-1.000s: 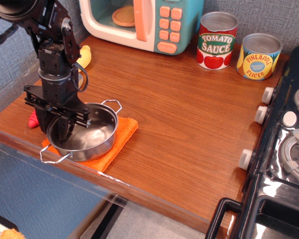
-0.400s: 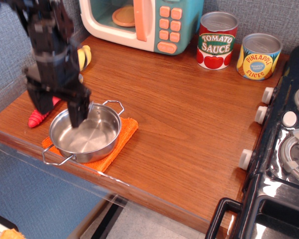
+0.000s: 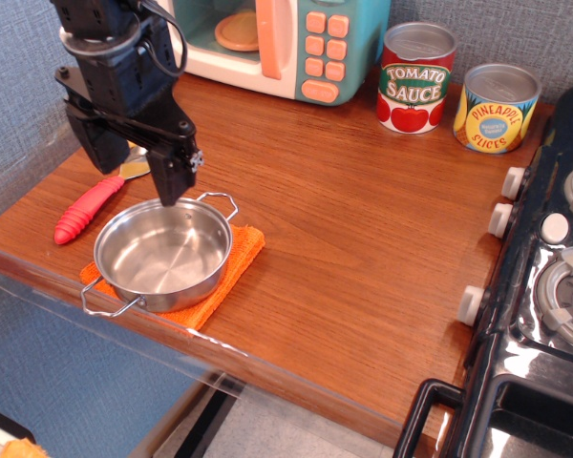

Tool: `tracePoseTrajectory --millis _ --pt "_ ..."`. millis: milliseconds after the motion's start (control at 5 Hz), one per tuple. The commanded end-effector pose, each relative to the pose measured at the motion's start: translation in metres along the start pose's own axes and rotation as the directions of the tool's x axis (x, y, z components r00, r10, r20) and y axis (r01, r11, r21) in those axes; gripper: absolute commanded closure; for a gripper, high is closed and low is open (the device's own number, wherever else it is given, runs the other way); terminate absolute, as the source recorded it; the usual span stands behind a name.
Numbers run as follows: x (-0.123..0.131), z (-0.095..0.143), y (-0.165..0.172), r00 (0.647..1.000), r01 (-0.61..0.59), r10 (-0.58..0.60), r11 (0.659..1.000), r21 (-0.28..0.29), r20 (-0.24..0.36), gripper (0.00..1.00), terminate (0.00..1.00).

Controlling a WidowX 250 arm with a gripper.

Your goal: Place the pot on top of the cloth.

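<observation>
The pot sits empty on the orange cloth at the front left of the wooden counter. Above its far rim hangs the gripper, jaws spread apart and holding nothing. A toy microwave with a disc inside and two closed cans line the grey back wall.

The gripper, which a second ago reached down into the pot at the lower left of the frame with a finger on either side of its rim, has let go and risen toward the upper left, its fingers spread and clear above the pot. The pot now rests on the cloth. The red-handled utensil, earlier mostly hidden behind the arm, shows at the left.
</observation>
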State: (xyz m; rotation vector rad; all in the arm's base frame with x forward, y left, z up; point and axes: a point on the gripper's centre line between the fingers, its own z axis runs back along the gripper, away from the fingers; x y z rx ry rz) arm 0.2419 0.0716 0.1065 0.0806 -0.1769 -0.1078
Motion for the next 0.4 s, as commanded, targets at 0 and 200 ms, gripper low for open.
tracePoseTrajectory --millis 0,200 --pt "0.0001 0.0089 -0.0034 1.0 0.009 -0.009 1.0 0.001 0.01 0.0 0.0" --pt "0.0001 0.0089 -0.0034 1.0 0.009 -0.009 1.0 0.001 0.01 0.0 1.0"
